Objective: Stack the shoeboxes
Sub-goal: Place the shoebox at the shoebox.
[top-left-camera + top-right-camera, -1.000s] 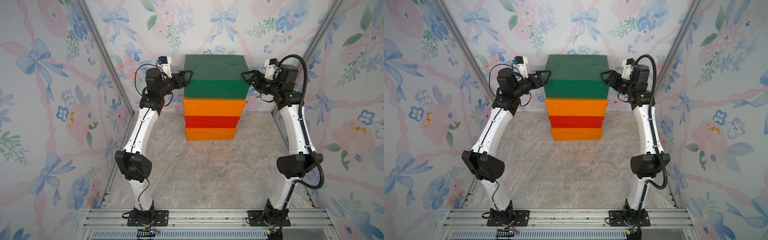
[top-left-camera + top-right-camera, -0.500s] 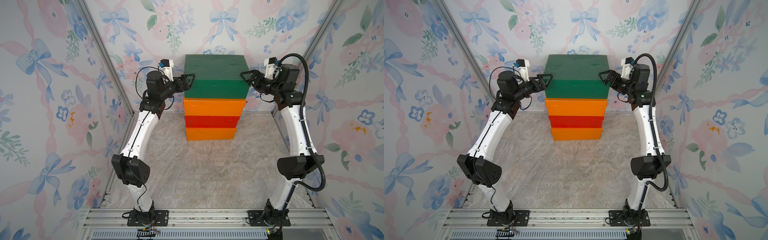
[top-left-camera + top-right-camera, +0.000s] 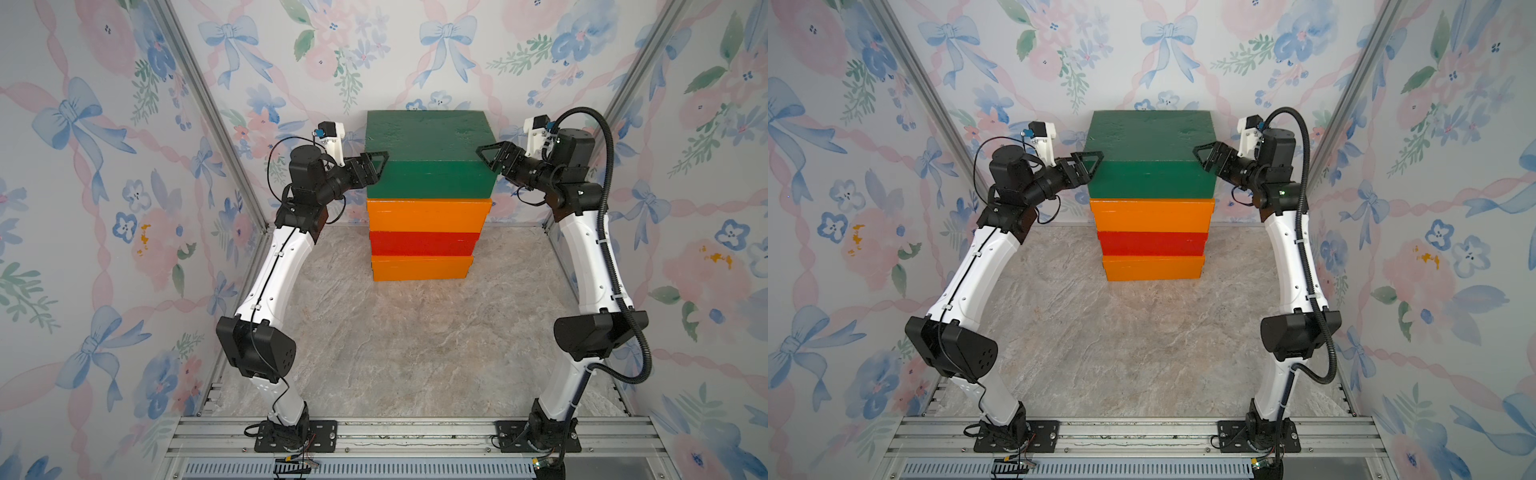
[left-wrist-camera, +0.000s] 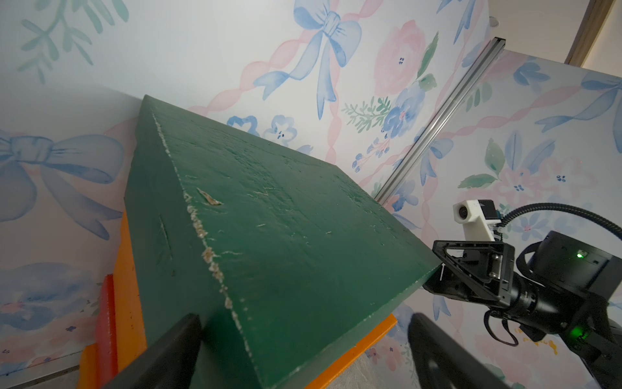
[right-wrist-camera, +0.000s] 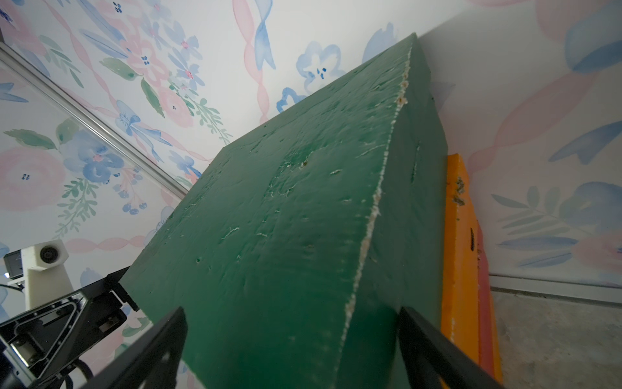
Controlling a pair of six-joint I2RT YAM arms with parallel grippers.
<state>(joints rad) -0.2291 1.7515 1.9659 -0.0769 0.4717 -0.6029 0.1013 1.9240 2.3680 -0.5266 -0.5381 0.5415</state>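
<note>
Four shoeboxes stand in one stack near the back wall: an orange box [image 3: 422, 268] at the bottom, a red box [image 3: 424, 243] on it, a second orange box [image 3: 428, 214], and a dark green box [image 3: 428, 141] [image 3: 1148, 137] on top. My left gripper [image 3: 381, 165] [image 3: 1096, 162] is open at the green box's near left corner. My right gripper [image 3: 482, 156] [image 3: 1198, 153] is open at its near right corner. In each wrist view the green box [image 4: 286, 219] [image 5: 286, 219] pokes a corner between the spread jaws of the left gripper [image 4: 304, 320] and right gripper [image 5: 291, 313].
Floral walls [image 3: 104, 208] close in on the left, right and back, with metal posts [image 3: 216, 124] in the corners. The marbled tabletop [image 3: 415, 353] stretches from the stack to the front rail [image 3: 415, 436] that carries both arm bases.
The left arm's elbow has swung outward and down, and its gripper has edged slightly toward the green box's corner. The right gripper has barely shifted. The green box has shifted slightly forward and to the left; the boxes below have not moved.
</note>
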